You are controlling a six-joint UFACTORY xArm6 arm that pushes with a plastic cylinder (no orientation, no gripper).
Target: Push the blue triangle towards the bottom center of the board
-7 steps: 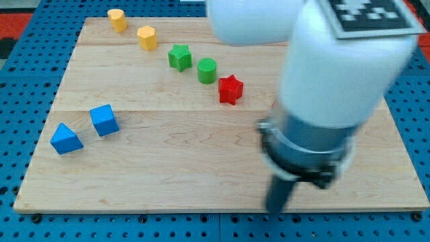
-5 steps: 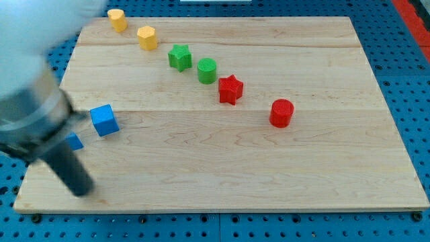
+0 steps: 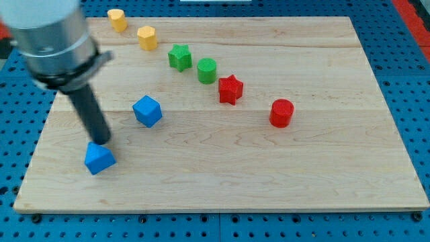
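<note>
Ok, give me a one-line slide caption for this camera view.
My tip sits at the upper edge of the blue triangle near the board's bottom left, the blue cube up-right.

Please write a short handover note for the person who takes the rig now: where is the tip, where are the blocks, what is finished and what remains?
My tip sits just above the blue triangle, apparently touching its upper edge, at the board's lower left.
The blue cube lies up and right of the triangle, apart from it.
Not done: the triangle is still well left of the bottom center.
Left to do: probably bring my tip to the triangle's left side and push it rightward along the bottom edge.
</note>
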